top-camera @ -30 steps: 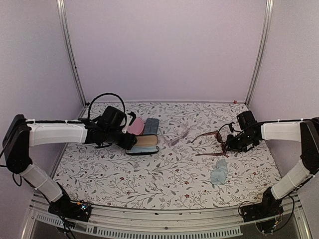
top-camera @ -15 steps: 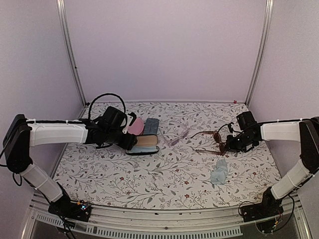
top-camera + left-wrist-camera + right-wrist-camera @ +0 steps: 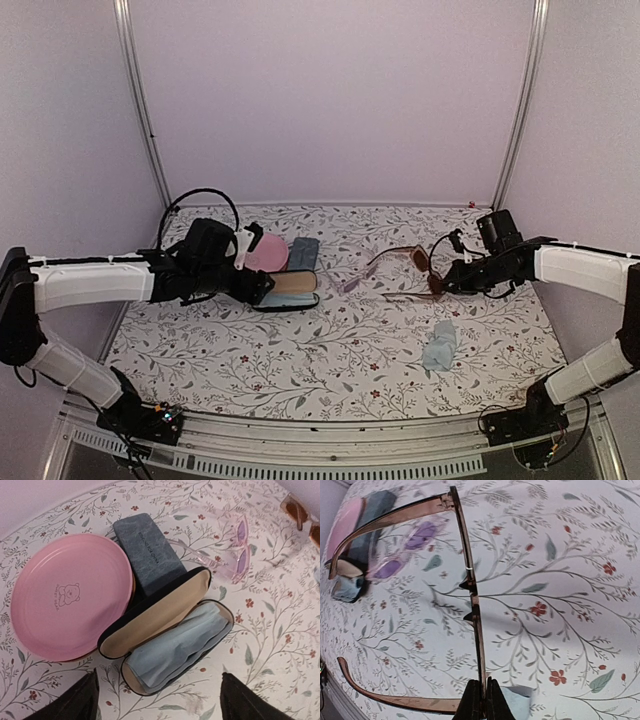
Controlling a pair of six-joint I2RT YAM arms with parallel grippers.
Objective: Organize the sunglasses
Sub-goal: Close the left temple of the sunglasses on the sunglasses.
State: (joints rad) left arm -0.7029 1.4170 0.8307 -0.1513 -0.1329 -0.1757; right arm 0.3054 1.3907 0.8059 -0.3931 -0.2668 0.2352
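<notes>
My right gripper is shut on the front rim of the reddish-brown sunglasses, holding them off the table with both arms unfolded; in the top view this pair hangs just left of the gripper. The pale pinkish sunglasses lie on the table between the arms, also seen from the left wrist. My left gripper stands open, empty, just in front of the open black oval case, which holds a light blue cloth.
A grey-blue rectangular case and a pink round plate lie behind the black case. A loose light blue cloth lies on the floral tablecloth below the right gripper. Metal frame posts stand at the back corners.
The right gripper has shut on the reddish-brown sunglasses and lifted them up and to the left. The left gripper has opened wider and drawn back a little from the black case.
</notes>
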